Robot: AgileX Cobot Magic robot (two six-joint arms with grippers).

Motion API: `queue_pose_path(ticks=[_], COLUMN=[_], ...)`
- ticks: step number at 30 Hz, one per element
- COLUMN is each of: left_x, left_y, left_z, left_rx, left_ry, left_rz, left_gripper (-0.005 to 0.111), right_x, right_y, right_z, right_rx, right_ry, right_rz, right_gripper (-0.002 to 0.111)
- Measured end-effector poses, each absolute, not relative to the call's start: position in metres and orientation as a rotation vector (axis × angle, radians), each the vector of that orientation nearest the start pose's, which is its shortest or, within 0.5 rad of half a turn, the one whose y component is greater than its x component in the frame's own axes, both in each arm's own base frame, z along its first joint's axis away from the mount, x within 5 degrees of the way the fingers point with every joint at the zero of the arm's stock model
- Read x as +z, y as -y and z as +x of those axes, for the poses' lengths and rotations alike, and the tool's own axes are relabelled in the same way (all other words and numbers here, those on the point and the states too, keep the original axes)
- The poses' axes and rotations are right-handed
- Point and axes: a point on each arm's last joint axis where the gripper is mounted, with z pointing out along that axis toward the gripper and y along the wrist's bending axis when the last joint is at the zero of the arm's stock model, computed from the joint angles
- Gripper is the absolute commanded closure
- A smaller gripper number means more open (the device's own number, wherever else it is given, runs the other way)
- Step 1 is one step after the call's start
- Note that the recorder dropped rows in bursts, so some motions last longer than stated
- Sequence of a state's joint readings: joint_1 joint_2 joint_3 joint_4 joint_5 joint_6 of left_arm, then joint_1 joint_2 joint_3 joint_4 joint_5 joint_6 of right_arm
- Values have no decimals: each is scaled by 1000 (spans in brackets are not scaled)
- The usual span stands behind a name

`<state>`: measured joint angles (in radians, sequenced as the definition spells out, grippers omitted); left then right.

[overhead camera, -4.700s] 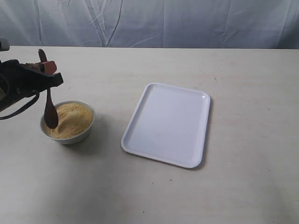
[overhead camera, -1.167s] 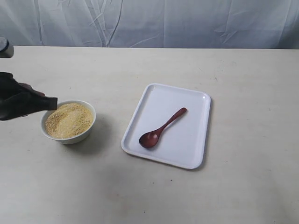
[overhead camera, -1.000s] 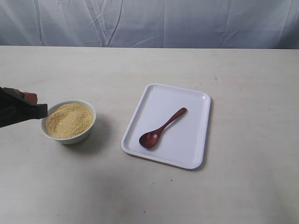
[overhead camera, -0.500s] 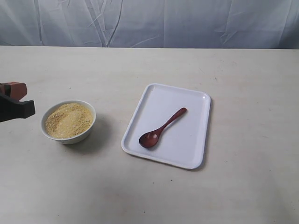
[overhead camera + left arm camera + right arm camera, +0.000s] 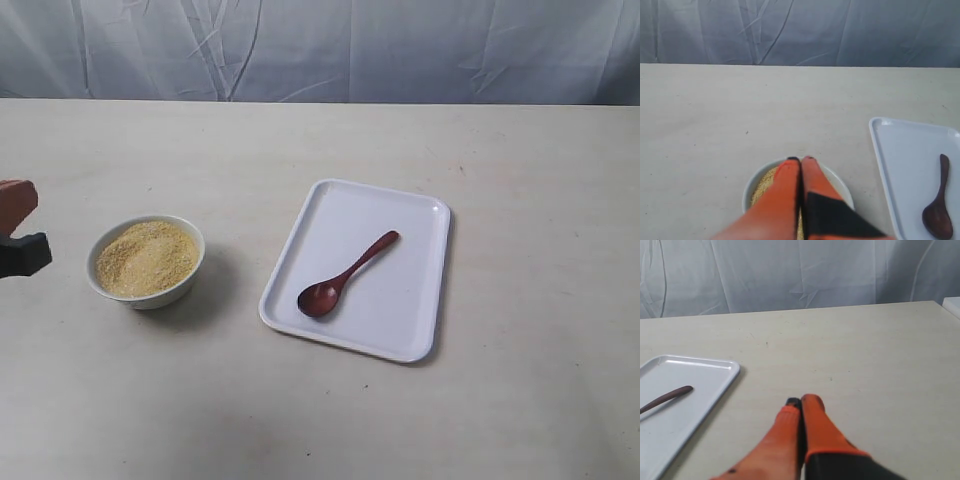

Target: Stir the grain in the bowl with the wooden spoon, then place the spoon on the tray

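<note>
The dark reddish-brown wooden spoon (image 5: 345, 275) lies diagonally on the white tray (image 5: 415, 330), bowl end toward the near left; it also shows in the left wrist view (image 5: 938, 210) and the right wrist view (image 5: 665, 397). The small white bowl (image 5: 190, 280) holds a mound of yellow-tan grain (image 5: 147, 258). My left gripper (image 5: 18, 225) sits at the exterior view's left edge, left of the bowl, shut and holding nothing (image 5: 801, 160). My right gripper (image 5: 801, 401) is shut and holds nothing over bare table, to the right of the tray; the exterior view does not show it.
A pale wooden table (image 5: 330, 420) carries everything. A wrinkled grey cloth backdrop (image 5: 330, 45) closes off the far side. The tray (image 5: 715, 385) edge lies beside my right gripper.
The spoon, once held upright in the grain by my left gripper, now lies on the tray. Over the last second my left gripper has drawn back leftward away from the bowl.
</note>
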<state>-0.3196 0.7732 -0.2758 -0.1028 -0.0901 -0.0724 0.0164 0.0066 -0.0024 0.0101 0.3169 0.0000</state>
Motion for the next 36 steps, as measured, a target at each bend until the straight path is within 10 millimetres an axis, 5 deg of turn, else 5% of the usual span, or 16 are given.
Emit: queue_pose_path(ticks=[9,21,29,36], left_x=[226,224,216,196], left_y=[37,36,33,14], left_z=[117,114,105,81], left_rx=[-369,-366,-233,-133], left_ry=[-1827,-1839,-1853,-1787], left_rz=[69,79,250,145], left_gripper=[107,107,107,107], right_x=[185,185,185,185], right_y=[-1,-1,-1,-1], right_z=[54,54,54,54], right_rx=[21,21,21,21], right_ry=[-1805,-1805,-1805,-1805], right_rz=[-8,-8,-8,-8], right_gripper=[108,108,108,108])
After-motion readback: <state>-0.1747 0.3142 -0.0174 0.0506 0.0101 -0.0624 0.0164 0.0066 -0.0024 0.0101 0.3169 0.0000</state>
